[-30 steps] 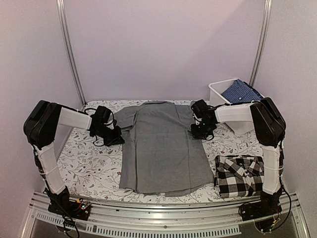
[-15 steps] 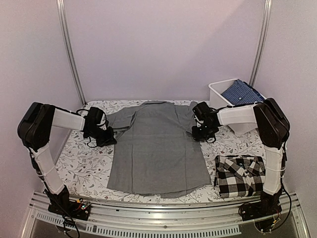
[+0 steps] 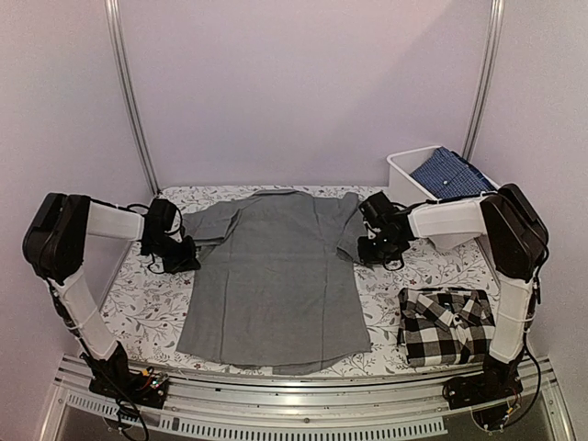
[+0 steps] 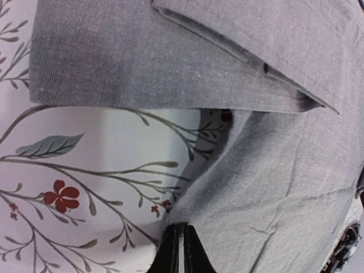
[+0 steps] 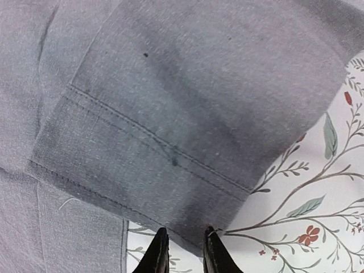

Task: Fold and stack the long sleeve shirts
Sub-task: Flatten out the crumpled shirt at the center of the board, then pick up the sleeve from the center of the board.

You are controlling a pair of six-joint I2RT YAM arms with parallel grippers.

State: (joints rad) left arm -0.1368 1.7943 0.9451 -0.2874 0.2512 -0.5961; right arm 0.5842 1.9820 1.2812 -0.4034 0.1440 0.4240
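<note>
1. Floral-print tabletop point(image 3: 147, 312): grey shirt point(image 3: 276, 276) lies spread flat mid-table; checked shirt point(image 3: 446, 326) sits folded at near right.
2. Left gripper point(image 4: 179, 250) is pinched closed on the grey shirt's edge.
3. Right gripper point(image 5: 183, 253): jaws slightly parted at the sleeve hem point(image 5: 142, 148); cannot tell if gripping.

**Top view.** Even, diffuse light from overhead, moderately bright; the pale walls point(image 3: 303, 92) take a lilac cast. Soft, short shadows hug the edges of the grey shirt point(image 3: 276, 276). A strip of glare runs along the metal rail point(image 3: 303, 401). Focus is sharp throughout, and the 2 uprights point(image 3: 129, 92) lean outward.

**Left wrist view.** The weave is crisp, with a dark shadow under the folded cloth; the left gripper point(image 4: 180, 253) is blurred.

**Right wrist view.** A broad shadow crosses the sleeve. The printed tablecloth point(image 5: 318, 187) is clearly visible.
</note>
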